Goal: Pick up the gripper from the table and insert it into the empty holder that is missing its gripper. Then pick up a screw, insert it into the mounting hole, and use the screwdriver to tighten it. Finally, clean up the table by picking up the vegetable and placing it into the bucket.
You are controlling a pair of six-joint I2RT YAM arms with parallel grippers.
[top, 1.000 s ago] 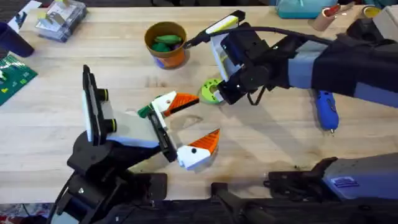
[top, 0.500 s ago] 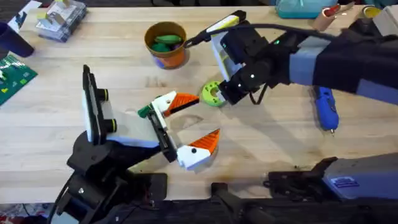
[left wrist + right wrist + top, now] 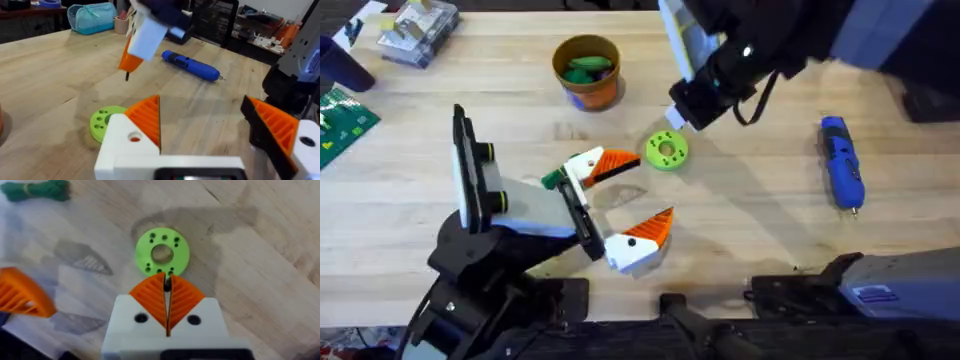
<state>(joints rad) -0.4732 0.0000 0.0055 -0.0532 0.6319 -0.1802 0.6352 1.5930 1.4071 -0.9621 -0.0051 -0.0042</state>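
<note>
The right claw (image 3: 684, 115) has lifted off the green disc (image 3: 666, 151) and moved toward the far side of the surface (image 3: 760, 230). The disc now lies bare, just on the near side of the claw. The claw's orange pads are pinched together on a small dark screw (image 3: 127, 76), which hangs point down above the surface.

The left claw (image 3: 201, 100) is wide open and holds nothing. The gripper (image 3: 592, 168) sits at the far end of the black rail of the holder (image 3: 582, 215), left of the disc. The screwdriver (image 3: 841, 175) lies on the right, well apart from both claws. The bucket (image 3: 587, 72) stands at the far side with something green inside.
</note>
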